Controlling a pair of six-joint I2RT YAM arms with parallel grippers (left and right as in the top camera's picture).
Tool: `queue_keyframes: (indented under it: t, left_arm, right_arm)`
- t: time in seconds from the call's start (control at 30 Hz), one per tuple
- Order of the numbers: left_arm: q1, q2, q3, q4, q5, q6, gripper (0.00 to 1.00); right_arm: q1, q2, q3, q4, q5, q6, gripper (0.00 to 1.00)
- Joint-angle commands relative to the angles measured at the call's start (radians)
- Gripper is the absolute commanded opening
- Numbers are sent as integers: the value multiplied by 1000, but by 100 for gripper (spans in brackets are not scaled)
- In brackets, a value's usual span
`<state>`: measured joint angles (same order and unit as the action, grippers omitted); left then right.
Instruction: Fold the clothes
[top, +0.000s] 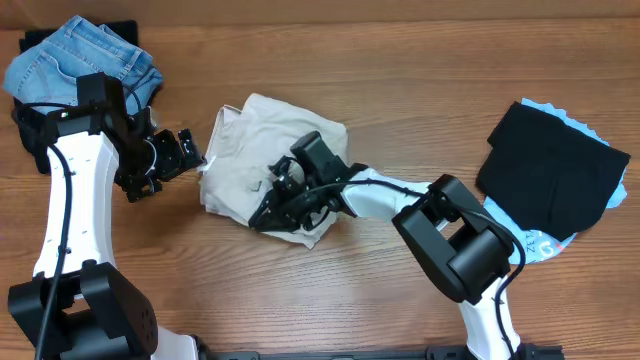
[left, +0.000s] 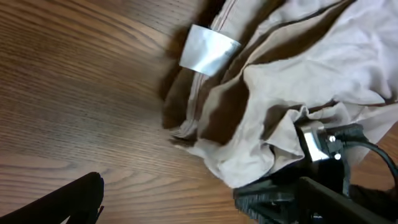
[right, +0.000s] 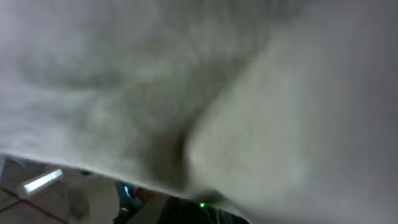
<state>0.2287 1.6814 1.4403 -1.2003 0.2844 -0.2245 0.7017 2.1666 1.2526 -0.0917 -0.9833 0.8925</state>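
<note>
Lying bunched at the middle of the table (top: 400, 80), the cream trousers (top: 250, 135) show no clear long axis. Their left edge, with the white label (left: 208, 48), faces the left gripper (top: 190, 150), which stands just beside it, spread and empty. The right gripper (top: 278, 205) is down on the heap's near side, its camera smothered in cloth; whether it pinches fabric cannot be told. The left arm seems nearer the label edge.

One pair of beige trousers (top: 250, 135), one denim garment (top: 80, 55), two black garments (top: 550, 170), perhaps one blue cloth (top: 545, 243).
</note>
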Motion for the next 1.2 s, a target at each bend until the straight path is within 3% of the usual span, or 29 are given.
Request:
queue_keyframes:
  t: [0.0,0.2,0.33,0.4,0.53,0.63,0.87,0.93,1.03,1.13,1.17]
  left_arm:
    - [-8,-8,0,-3,-3,27,100]
    - [-8,-8,0,-3,-4,31,100]
    - [-8,-8,0,5,-3,34,100]
    - [-8,-8,0,8,-3,34,100]
    - [-8,-8,0,15,-3,34,100]
    - [-8,-8,0,14,-3,34,100]
    - [-8,-8,0,15,-3,34,100]
    - [-8,-8,0,14,-3,34,100]
    - [-8,-8,0,15,-3,34,100]
    - [-8,-8,0,16,-3,34,100]
    - [-8,-8,0,20,-3,34,100]
  right_arm:
    - [-67,42,-53,1,94,45,18]
    - [-134,-184,-9,6,28,-9,17]
    - [-216,-330,-6,69,5,52,33]
    - [-262,-332,-7,188,-3,119,40]
    - [-275,-305,-7,203,138,126,45]
    - [-270,-231,-7,210,235,129,45]
    - [-269,52,-7,355,259,109,43]
    - [-271,34,-6,374,248,45,35]
    - [-271,-89,-6,377,242,30,33]
    - [-271,-240,-6,448,242,44,52]
    - [-270,-248,-6,486,235,94,53]
